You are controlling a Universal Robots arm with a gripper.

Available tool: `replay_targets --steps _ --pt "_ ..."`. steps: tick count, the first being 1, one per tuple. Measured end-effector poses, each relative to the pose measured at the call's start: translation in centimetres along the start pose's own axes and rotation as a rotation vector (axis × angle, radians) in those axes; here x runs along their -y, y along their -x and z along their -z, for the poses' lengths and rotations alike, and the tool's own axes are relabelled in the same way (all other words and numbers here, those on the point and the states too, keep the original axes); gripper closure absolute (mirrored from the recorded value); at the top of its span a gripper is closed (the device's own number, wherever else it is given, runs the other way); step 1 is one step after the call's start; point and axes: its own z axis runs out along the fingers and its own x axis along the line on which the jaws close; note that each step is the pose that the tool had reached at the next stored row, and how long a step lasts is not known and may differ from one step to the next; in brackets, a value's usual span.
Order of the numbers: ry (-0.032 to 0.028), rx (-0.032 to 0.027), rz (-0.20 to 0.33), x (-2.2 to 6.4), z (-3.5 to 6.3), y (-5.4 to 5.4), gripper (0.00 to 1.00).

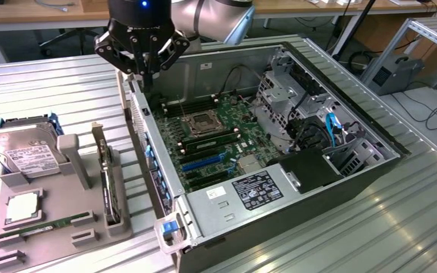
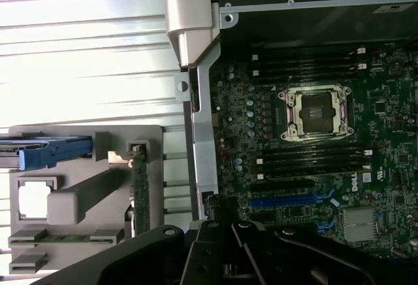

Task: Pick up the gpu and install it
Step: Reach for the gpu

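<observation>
Gripper (image 1: 145,73) closed up, empty, hovering over pc case (image 1: 295,227) edge. One gpu (image 1: 106,185), one hard drive (image 1: 25,151), one RAM stick (image 1: 32,230) parked beside case.

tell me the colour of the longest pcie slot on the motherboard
Blue. The slot shows best in the wrist view.

I am making out a Dell logo (image 2: 368,178) on the motherboard (image 2: 392,121); the hard drive label (image 1: 27,156) and the power supply label (image 1: 256,190) are reading too small.
</observation>
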Motion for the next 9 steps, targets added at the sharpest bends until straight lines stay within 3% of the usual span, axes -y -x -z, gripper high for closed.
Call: replay_targets --steps 9 --pt "-0.0001 -0.0001 0.0 0.01 0.0 -0.18 0.89"
